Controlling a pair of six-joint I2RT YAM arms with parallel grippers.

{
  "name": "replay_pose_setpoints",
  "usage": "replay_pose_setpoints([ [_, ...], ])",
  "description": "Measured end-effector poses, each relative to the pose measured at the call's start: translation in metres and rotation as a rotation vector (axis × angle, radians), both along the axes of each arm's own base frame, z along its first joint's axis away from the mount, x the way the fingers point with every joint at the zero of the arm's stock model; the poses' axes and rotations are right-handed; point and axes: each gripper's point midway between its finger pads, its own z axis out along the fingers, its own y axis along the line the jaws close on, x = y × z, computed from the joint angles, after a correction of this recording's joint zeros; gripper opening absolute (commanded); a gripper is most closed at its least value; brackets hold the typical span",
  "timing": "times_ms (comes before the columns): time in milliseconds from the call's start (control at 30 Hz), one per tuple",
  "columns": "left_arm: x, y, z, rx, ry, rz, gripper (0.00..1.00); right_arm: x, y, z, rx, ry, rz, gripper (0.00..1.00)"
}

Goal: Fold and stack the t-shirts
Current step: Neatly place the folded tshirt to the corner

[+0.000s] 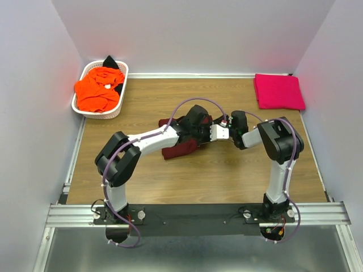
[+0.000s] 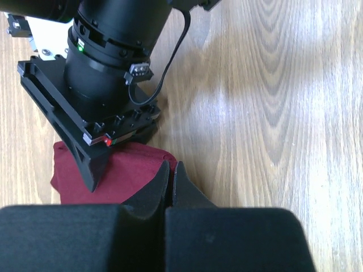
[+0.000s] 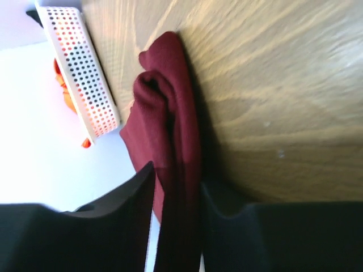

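Wooden table (image 1: pixel 227 175), white walls (image 1: pixel 198 34), maroon t-shirt (image 1: pixel 178 150) mid-table, right gripper (image 3: pixel 177 175) closing on it, left gripper (image 2: pixel 172 168) closed at its edge.

The dark maroon t-shirt (image 1: pixel 179 149) lies bunched and crumpled near the middle of the table (image 1: pixel 227 181), and one thick fold of it is between the closing fingers of the right hand (image 3: pixel 177 178). The bright pink t-shirt (image 1: pixel 278 90) lies flat in the far right corner, folded into a neat rectangle. The orange t-shirt (image 1: pixel 96 90) is heaped loosely in the white basket (image 1: pixel 99 115) at the far left. The black t-shirt (image 1: pixel 112 61) peeks out at the basket's far end, behind the orange one.
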Motion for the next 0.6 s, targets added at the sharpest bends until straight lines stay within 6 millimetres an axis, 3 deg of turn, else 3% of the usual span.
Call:
replay_pose_setpoints([
  [33, 0.0, -0.001, 0.0, -0.001, 0.004, 0.002, 0.0, 0.001, 0.0, -0.001, -0.004, 0.0, -0.005, 0.37],
  [133, 0.002, -0.003, -0.003, -0.003, 0.015, 0.007, 0.02, 0.004, 0.0, -0.003, -0.013, -0.004, -0.011, 0.15],
  [200, 0.003, -0.004, -0.004, -0.003, 0.018, 0.009, 0.25, 0.006, 0.0, -0.007, -0.027, -0.007, -0.011, 0.0],
  [267, 0.004, -0.004, -0.005, -0.004, 0.026, 0.016, 0.44, 0.007, 0.001, -0.01, -0.054, -0.01, 0.004, 0.0],
  [433, 0.006, 0.01, 0.003, -0.019, 0.072, 0.032, 0.67, 0.026, 0.001, -0.002, -0.199, -0.094, 0.082, 0.01],
  [467, 0.008, 0.015, 0.008, -0.025, 0.076, 0.04, 0.85, 0.028, 0.001, 0.0, -0.228, -0.116, 0.1, 0.0],
  [500, 0.012, 0.024, 0.015, -0.035, 0.082, 0.051, 0.92, 0.033, -0.002, 0.004, -0.28, -0.148, 0.132, 0.01],
  [600, 0.025, 0.053, 0.041, -0.068, 0.092, 0.117, 0.94, 0.049, -0.013, 0.015, -0.384, -0.223, 0.184, 0.01],
])
